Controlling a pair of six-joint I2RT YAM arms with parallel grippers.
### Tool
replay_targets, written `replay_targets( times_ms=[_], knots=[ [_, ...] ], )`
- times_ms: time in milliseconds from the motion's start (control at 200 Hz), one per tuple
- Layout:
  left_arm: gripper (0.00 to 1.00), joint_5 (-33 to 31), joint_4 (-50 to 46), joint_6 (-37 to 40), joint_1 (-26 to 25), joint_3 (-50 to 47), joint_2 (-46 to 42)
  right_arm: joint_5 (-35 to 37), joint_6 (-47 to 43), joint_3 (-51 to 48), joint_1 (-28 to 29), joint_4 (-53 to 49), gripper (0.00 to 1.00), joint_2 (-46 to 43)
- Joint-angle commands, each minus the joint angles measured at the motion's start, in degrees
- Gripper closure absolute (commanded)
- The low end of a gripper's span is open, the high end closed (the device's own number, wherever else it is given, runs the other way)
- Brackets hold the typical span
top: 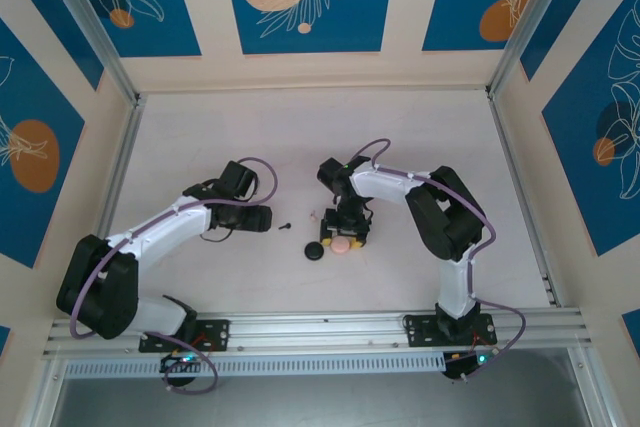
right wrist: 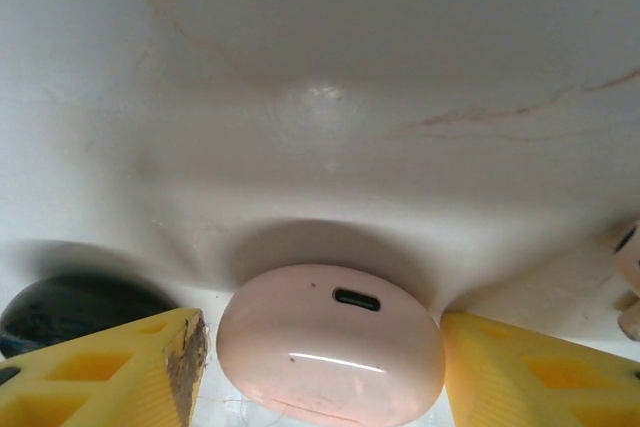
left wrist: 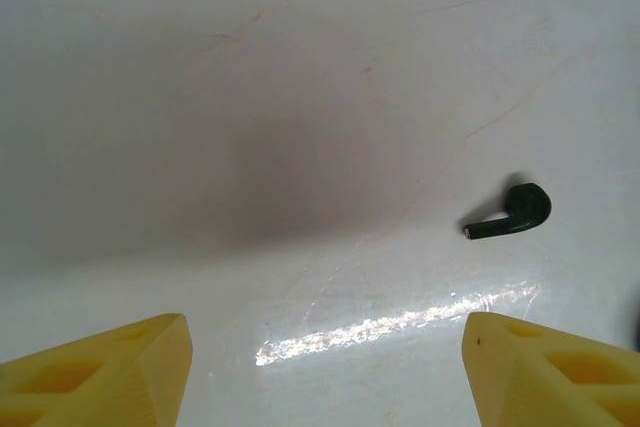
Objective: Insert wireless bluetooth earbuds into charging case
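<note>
The right jaws are standing astride the pink case (right wrist: 330, 342), close in on both flanks. I cannot tell whether they are pressing on it or merely bracketing it. The left jaws are standing wide apart over the bare desk (left wrist: 300, 97) and gripping nothing.

The black earbud (left wrist: 510, 212) is lying ahead of the left jaws and off to their right side, outside the gap between them. A pale pink earbud (right wrist: 630, 282) is lying just beyond the right side of the right jaws. The black case (right wrist: 70, 307) is sitting just outside their left side.

Risks, as I am judging them:
- The pink case is smooth and rounded, so an off-centre squeeze could be sending it out from between the jaws.
- The black case is sitting so near that any sideways shift of the right jaws could be knocking it.
- The black earbud is tiny and lying flat, so a low approach could be scraping the desk or flicking it away.

Open desk is lying ahead of both jaws, and the enclosure walls are standing well apart from them. The tight spot is lying between the two arms.
</note>
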Motion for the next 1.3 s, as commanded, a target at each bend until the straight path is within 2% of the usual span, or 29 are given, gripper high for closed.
replay_targets(
  times_ms=[0,110,240,395,605,790,925,1070,1295],
  knots=[
    [0.29,1.45,0.09,-0.65,-0.56,-0.20,0.21,-0.81,0.18,-1.00,0.52,0.14,0.42,1.97],
    [0.30,1.67,0.30,-0.66,-0.65,-0.29,0.12,0.61,-0.28,-1.09,0.63,-0.01,0.48,1.68],
    [0.31,3.60,0.98,-0.07,-0.64,-0.20,-0.29,2.98,-0.27,-2.32,0.73,1.05,0.49,-0.90],
    [0.33,9.77,6.41,1.68,-0.82,-1.80,-2.75,3.66,0.33,-4.87,0.17,5.62,0.49,-7.41],
    [0.38,19.29,25.25,2.62,-3.20,-8.52,-8.98,-3.57,2.59,-10.81,-2.37,21.37,0.49,-20.37],
    [0.41,22.89,46.71,3.21,-5.90,-17.33,-13.83,-11.37,7.63,-17.62,-6.42,35.59,0.49,-29.53],
    [0.44,25.18,62.99,4.19,-7.42,-23.73,-15.11,-19.55,14.23,-24.55,-9.83,50.40,0.50,-33.88],
    [0.46,26.01,69.46,9.59,-10.61,-25.07,-14.24,-22.96,18.96,-28.54,-9.80,60.26,0.50,-35.61],
    [0.49,23.78,75.02,13.22,-14.12,-25.16,-11.60,-21.59,21.65,-31.71,-7.55,65.28,0.50,-37.76]
  ],
)
